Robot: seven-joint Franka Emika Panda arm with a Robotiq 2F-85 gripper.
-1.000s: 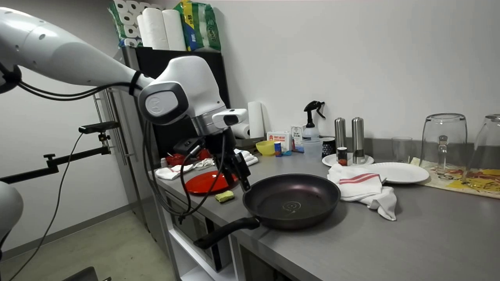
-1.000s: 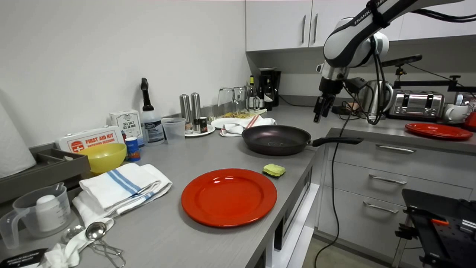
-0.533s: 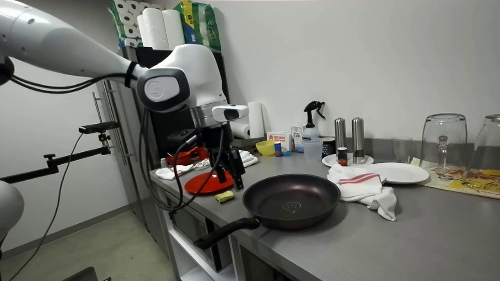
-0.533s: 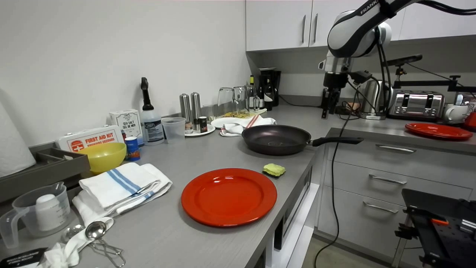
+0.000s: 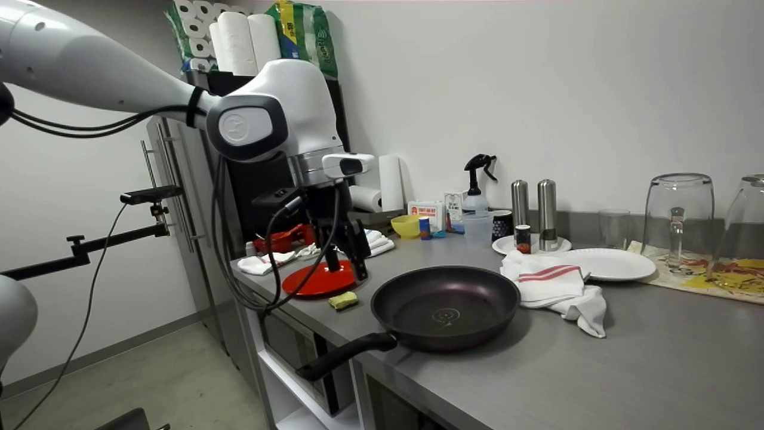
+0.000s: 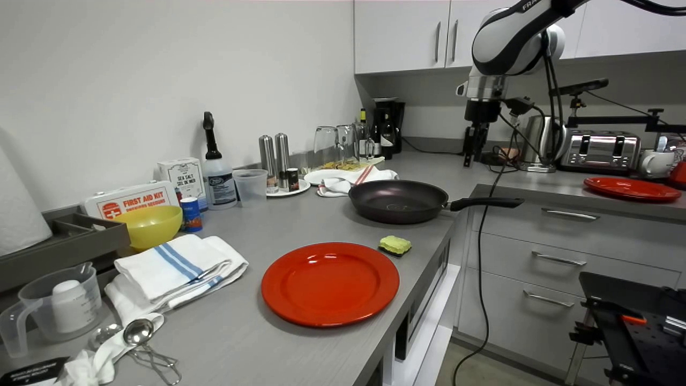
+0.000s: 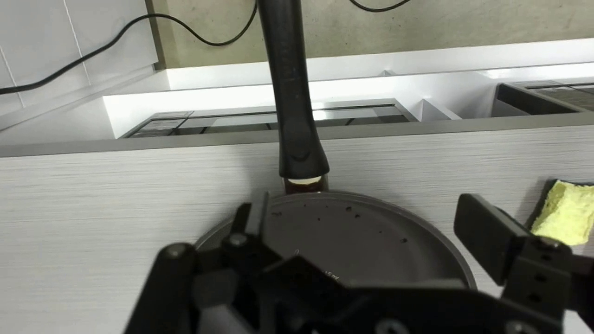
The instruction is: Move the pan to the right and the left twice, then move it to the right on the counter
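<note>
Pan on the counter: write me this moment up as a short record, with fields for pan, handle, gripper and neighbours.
pan: resting level on the counter
handle: black, reaching out past the counter's front edge
gripper: open, raised, apart from the pan, holding nothing
red-striped white towel: beside the pan
yellow sponge: between the pan and a red plate
task progress: cannot be told

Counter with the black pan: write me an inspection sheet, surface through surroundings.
Surface: grey counter; spills, nothing seen.
Job's things: black pan flat on the counter, handle overhanging the front; dark specks inside in the wrist view.
Clutter: sponge between pan and red plate; red-striped towel beside pan; spray bottle near the wall.
Fingers: open, apart from the pan; grip, nothing seen.
Cables: black, looped below the arm; one runs down past drawers.
Surroundings: cupboards, toaster.
</note>
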